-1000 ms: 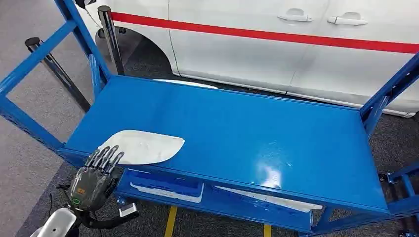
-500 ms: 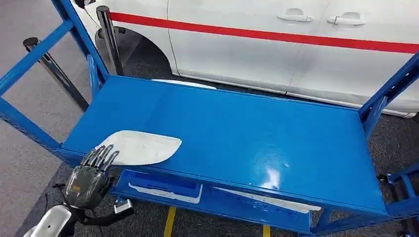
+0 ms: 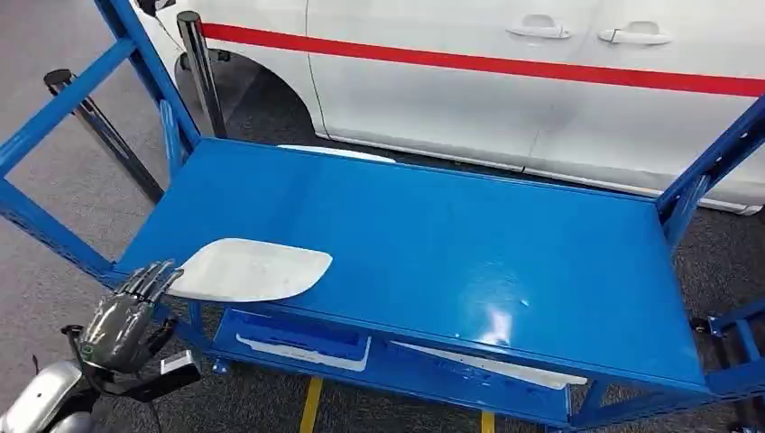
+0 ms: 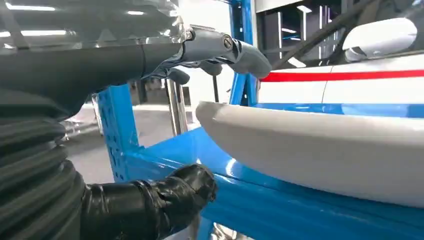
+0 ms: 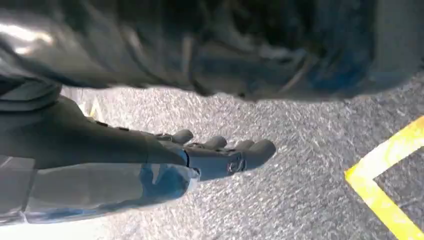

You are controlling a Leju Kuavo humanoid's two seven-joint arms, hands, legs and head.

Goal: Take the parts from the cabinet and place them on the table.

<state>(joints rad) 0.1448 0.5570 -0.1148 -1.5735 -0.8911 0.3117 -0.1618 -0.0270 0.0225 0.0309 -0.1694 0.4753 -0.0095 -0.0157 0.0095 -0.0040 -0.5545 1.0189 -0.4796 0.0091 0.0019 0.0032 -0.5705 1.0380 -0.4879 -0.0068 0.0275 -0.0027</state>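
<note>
A flat white part (image 3: pixel 251 271) lies on the blue table top (image 3: pixel 469 244) near its front left corner. My left hand (image 3: pixel 122 316) hangs off that corner, about level with the table top, with its fingers spread and their tips just by the part's left end. In the left wrist view the fingers (image 4: pixel 235 47) reach above the white part (image 4: pixel 325 150) and the thumb (image 4: pixel 165 197) sits below the blue table edge (image 4: pixel 280 205), with nothing held between them. My right hand (image 5: pixel 200 157) hangs over the grey floor, fingers stretched out and holding nothing.
More white parts (image 3: pixel 492 365) lie on the lower shelf under the table top. Another white piece (image 3: pixel 338 152) shows past the far edge. A white car with a red stripe (image 3: pixel 541 81) stands behind. Blue frame posts (image 3: pixel 144 54) and black poles (image 3: pixel 203 68) flank the left side.
My left hand has dropped and drawn back to the left, away from the white part. The part stays where it lay on the table top.
</note>
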